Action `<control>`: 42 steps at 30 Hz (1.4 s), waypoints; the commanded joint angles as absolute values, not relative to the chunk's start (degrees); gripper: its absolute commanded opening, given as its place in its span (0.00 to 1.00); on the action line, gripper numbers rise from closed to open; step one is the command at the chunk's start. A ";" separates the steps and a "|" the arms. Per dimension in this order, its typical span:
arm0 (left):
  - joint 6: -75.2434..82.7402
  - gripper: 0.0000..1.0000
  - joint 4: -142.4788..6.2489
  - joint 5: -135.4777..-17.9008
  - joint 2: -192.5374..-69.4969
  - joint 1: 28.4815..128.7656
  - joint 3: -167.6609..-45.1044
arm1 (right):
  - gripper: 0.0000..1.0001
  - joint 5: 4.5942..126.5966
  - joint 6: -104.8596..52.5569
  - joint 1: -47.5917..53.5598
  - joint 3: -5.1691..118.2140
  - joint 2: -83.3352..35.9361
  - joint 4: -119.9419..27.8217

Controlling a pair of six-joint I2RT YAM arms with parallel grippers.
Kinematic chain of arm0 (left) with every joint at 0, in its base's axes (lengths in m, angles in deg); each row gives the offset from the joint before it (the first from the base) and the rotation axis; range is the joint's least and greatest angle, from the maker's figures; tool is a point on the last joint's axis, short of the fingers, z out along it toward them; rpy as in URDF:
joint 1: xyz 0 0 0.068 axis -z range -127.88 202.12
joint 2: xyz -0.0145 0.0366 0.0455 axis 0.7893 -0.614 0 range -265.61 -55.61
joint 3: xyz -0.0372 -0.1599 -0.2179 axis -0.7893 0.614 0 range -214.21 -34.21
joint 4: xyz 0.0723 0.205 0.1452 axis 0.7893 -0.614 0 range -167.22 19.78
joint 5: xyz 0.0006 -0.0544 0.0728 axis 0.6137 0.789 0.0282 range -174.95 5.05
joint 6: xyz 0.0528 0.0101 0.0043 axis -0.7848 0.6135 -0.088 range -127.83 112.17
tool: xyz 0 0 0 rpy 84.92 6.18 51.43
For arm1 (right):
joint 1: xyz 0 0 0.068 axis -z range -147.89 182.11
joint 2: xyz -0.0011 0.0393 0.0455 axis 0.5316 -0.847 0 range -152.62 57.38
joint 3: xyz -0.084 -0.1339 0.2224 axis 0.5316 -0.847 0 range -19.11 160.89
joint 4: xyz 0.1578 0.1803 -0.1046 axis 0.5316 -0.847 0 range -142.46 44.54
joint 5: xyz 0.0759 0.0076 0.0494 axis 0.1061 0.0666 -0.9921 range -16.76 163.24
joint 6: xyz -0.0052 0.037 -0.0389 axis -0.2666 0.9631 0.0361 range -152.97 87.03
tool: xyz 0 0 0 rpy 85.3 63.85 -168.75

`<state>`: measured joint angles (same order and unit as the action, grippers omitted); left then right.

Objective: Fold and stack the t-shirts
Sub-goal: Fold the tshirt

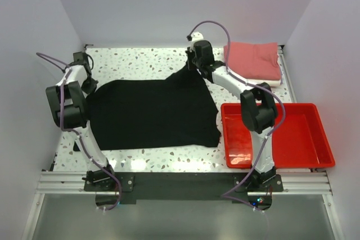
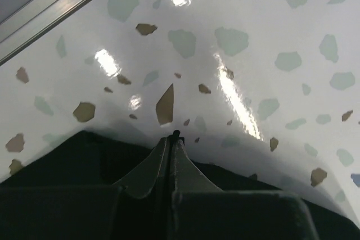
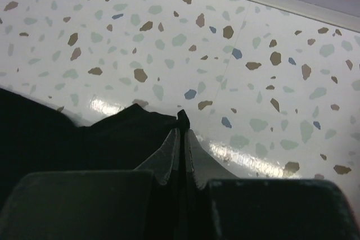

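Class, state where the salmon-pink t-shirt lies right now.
In the top view, the salmon-pink t-shirt lies folded at the far right corner, on the white t-shirt, beyond the red tray.

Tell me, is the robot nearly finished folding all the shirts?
Not yet. Looks done: the pink shirt lies folded on the white shirt in the far right corner. In hand: the black shirt is spread on the table, with the left pincer and right pincer each shut on its far edge. Left: finish folding it and stack it on the others.
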<state>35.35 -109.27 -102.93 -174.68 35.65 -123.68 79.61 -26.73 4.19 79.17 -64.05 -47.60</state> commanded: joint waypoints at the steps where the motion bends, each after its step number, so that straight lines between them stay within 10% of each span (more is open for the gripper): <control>1: 36.99 0.00 -105.38 -103.76 -166.55 35.69 -119.05 | 0.00 77.02 -27.69 3.28 72.93 -56.71 -41.34; 42: 43.50 0.00 -104.85 -105.34 -134.36 26.20 -85.81 | 0.00 73.33 -21.28 0.30 27.65 -18.03 -43.44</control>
